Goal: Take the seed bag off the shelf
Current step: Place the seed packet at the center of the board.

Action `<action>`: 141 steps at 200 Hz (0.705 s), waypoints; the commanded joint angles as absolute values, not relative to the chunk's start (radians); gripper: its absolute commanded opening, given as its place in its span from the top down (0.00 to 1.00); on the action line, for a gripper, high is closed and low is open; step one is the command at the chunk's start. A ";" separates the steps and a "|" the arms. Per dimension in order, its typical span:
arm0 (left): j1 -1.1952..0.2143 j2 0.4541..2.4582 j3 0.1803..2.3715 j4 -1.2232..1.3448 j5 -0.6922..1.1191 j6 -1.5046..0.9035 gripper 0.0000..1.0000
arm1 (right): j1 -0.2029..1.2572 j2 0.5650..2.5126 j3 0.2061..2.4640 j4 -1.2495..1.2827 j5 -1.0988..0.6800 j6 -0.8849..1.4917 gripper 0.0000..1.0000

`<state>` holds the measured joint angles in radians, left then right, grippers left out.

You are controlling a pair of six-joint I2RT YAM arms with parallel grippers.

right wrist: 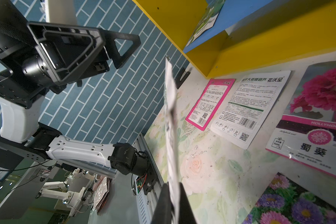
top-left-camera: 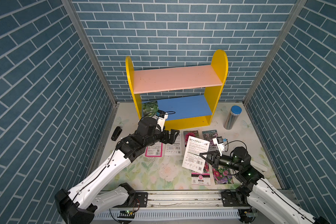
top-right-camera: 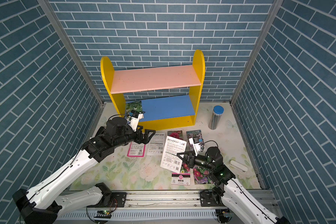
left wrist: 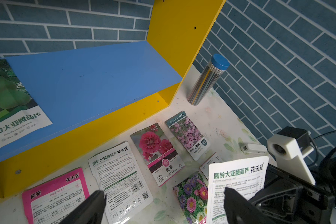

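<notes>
The shelf (top-left-camera: 175,79) (top-right-camera: 153,79) stands at the back of the table. A green gourd-print seed bag (top-left-camera: 149,108) (top-right-camera: 133,106) (left wrist: 10,100) lies flat on the left end of its blue lower board (left wrist: 97,77); the pink upper board is bare. My left gripper (top-left-camera: 174,135) (left wrist: 163,194) hovers open in front of the shelf's yellow base, with nothing between its fingers. My right gripper (top-left-camera: 203,155) (right wrist: 173,186) is shut on the edge of a white printed seed bag (top-left-camera: 195,153) (left wrist: 237,180) (right wrist: 170,116), held up off the table at centre right.
Several seed bags lie on the floral table, including a pink one (top-left-camera: 153,151) and a white one (top-left-camera: 174,147) under the left gripper. A blue-capped pencil tube (top-left-camera: 232,117) stands right of the shelf. A black stapler (top-left-camera: 116,133) lies left and a white one (top-right-camera: 238,165) right.
</notes>
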<state>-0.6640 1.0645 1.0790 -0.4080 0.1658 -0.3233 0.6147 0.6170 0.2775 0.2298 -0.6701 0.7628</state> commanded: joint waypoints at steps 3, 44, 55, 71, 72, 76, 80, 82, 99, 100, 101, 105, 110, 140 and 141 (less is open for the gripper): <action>-0.660 1.059 1.081 -0.455 0.185 -0.288 0.00 | 0.708 0.661 0.267 0.265 -0.537 0.784 1.00; -0.661 1.030 1.067 -0.502 0.204 -0.252 0.00 | 0.850 0.856 0.259 0.387 -0.433 0.787 1.00; -0.660 1.025 1.073 -0.521 0.230 -0.232 0.00 | 0.872 0.911 0.264 0.423 -0.419 0.790 1.00; -0.660 1.018 1.087 -0.550 0.301 -0.194 0.00 | 0.903 0.991 0.282 0.468 -0.412 0.791 1.00; -0.660 1.017 1.087 -0.552 0.307 -0.191 0.00 | 0.904 0.996 0.284 0.468 -0.412 0.791 1.00; -0.660 1.017 1.091 -0.560 0.331 -0.182 0.00 | 0.911 1.015 0.291 0.471 -0.406 0.789 1.00; -0.661 1.016 1.093 -0.567 0.354 -0.173 0.00 | 0.918 1.032 0.298 0.474 -0.402 0.789 1.00; -0.660 1.015 1.094 -0.572 0.362 -0.170 0.00 | 0.922 1.043 0.301 0.476 -0.400 0.787 1.00; -0.660 1.011 1.095 -0.604 0.414 -0.153 0.00 | 0.940 1.109 0.313 0.503 -0.393 0.794 1.00; -0.660 1.010 1.095 -0.606 0.415 -0.153 0.00 | 0.942 1.112 0.313 0.505 -0.393 0.795 1.00; -0.660 1.010 1.095 -0.608 0.417 -0.151 0.00 | 0.943 1.116 0.313 0.506 -0.393 0.796 1.00; -0.660 1.009 1.093 -0.617 0.428 -0.146 0.00 | 0.946 1.129 0.312 0.514 -0.391 0.800 1.00; -0.661 1.007 1.091 -0.628 0.440 -0.143 0.00 | 0.949 1.144 0.311 0.524 -0.393 0.803 1.00; -0.660 0.984 1.073 -0.657 0.528 -0.120 0.00 | 0.972 1.225 0.325 0.548 -0.376 0.823 1.00; -0.660 0.983 1.074 -0.658 0.528 -0.120 0.00 | 0.973 1.228 0.327 0.549 -0.375 0.823 1.00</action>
